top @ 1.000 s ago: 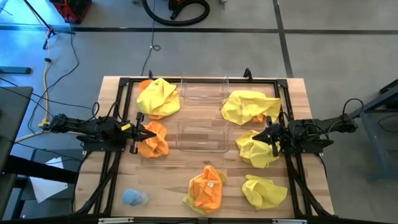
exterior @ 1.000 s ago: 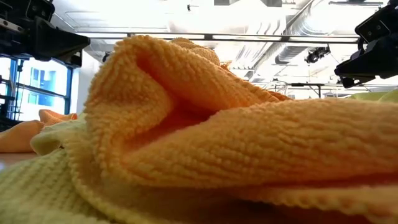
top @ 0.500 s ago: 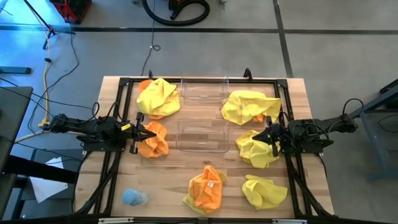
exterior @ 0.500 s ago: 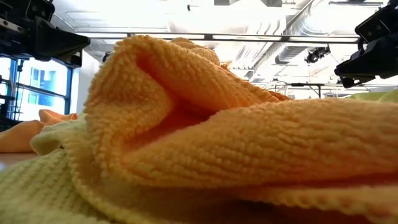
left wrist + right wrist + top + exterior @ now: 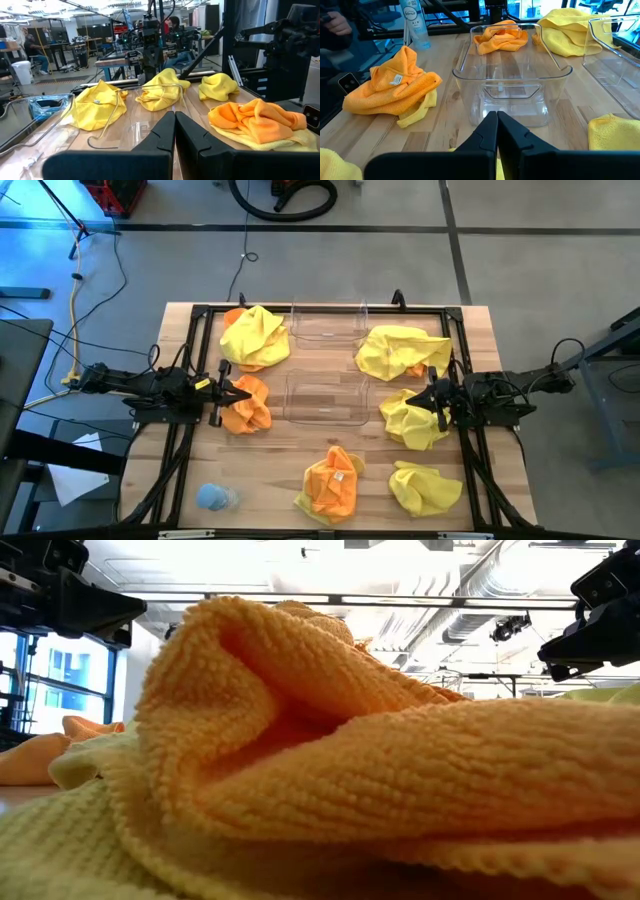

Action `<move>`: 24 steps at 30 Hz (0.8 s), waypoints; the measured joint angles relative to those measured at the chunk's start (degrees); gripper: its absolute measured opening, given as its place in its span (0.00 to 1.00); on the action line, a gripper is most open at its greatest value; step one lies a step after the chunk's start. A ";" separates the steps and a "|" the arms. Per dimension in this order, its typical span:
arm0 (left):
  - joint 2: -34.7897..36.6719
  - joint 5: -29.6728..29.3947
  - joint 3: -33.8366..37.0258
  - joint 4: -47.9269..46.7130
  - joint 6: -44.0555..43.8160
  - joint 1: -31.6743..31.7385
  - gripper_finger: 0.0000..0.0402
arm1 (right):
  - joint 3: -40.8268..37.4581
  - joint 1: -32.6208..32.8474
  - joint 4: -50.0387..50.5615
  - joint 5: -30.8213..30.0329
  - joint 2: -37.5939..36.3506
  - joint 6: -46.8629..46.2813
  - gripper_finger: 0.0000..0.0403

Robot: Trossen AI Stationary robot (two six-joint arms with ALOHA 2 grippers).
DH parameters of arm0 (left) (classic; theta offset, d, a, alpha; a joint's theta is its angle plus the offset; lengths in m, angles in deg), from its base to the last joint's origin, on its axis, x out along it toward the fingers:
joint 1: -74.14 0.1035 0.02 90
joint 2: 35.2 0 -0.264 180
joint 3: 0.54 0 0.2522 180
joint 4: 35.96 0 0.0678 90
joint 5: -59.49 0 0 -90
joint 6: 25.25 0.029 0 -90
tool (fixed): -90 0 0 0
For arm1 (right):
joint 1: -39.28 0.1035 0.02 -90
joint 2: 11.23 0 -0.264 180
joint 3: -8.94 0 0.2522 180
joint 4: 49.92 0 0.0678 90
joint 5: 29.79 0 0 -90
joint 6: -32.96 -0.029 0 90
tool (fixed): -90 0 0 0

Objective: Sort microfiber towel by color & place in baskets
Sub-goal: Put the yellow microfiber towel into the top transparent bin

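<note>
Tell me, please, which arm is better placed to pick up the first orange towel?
Probably the left. The left claw sits right beside an orange towel, next to the nearer basket. The right claw is over a yellow towel.

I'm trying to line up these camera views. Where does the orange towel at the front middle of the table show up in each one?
High view: orange towel, front centre of the table.
Low view: fills most of the picture.
Left wrist view: at the right, lying on yellow cloth.
Right wrist view: at the left, white tag showing.
Landmark: the nearer clear basket beside it; the low view lacks it.
</note>
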 joint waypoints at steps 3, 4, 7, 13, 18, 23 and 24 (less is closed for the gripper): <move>-0.02 -1.53 -0.01 0.04 0.22 -0.01 0.00 | 0.01 0.00 -0.01 0.01 0.00 0.00 0.00; -0.25 -2.85 -0.01 0.27 0.83 -0.01 0.00 | -0.01 -0.02 -0.01 0.02 0.02 0.00 0.00; -2.15 -9.01 -0.30 1.87 1.90 -0.01 0.00 | 0.00 -0.01 -0.01 0.01 0.01 0.00 0.00; -10.61 -20.84 -8.25 0.98 0.07 0.01 0.00 | -0.01 0.01 -0.01 0.00 0.02 0.00 0.00; -21.50 -36.37 -18.30 -2.72 -2.36 0.40 0.00 | -0.02 0.01 -0.01 0.01 0.02 -0.01 0.00; -31.30 -41.89 -28.74 -7.45 -4.43 2.96 0.01 | -0.02 0.01 -0.01 0.02 0.02 0.00 0.00; -33.31 -41.89 -31.11 -8.98 -5.62 3.64 0.01 | -0.01 -0.02 -0.01 0.02 -0.01 0.00 0.00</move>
